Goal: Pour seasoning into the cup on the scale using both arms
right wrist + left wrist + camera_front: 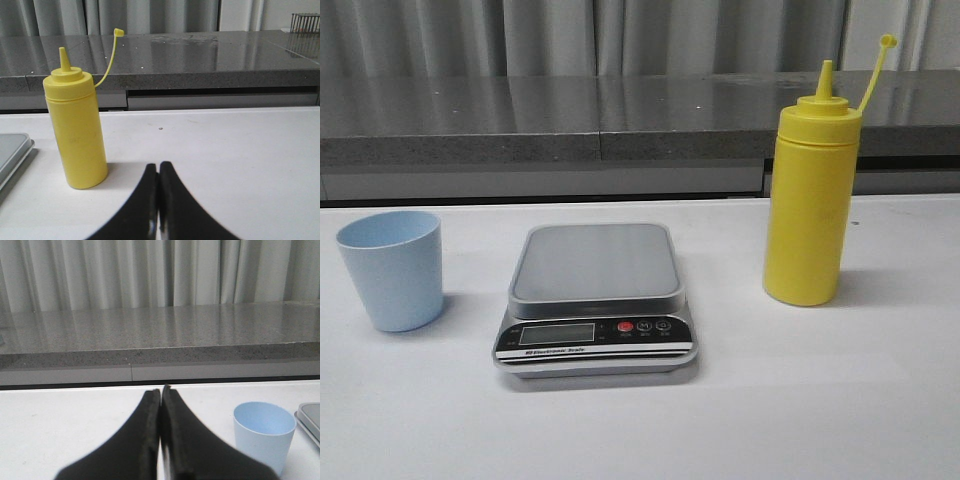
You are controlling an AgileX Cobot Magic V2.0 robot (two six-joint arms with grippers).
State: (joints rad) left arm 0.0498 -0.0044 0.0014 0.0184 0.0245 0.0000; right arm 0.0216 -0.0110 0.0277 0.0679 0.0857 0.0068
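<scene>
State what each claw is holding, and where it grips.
Nothing: the left claw and right claw are shut and empty.

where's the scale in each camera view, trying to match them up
Front view: the scale sits mid-table, between the blue cup and the yellow bottle.
Left wrist view: only a corner of it shows at the picture's edge, beside the cup.
Right wrist view: only a corner shows at the edge, beside the bottle.
Shared landmark: the grey stone ledge behind the table.
</scene>
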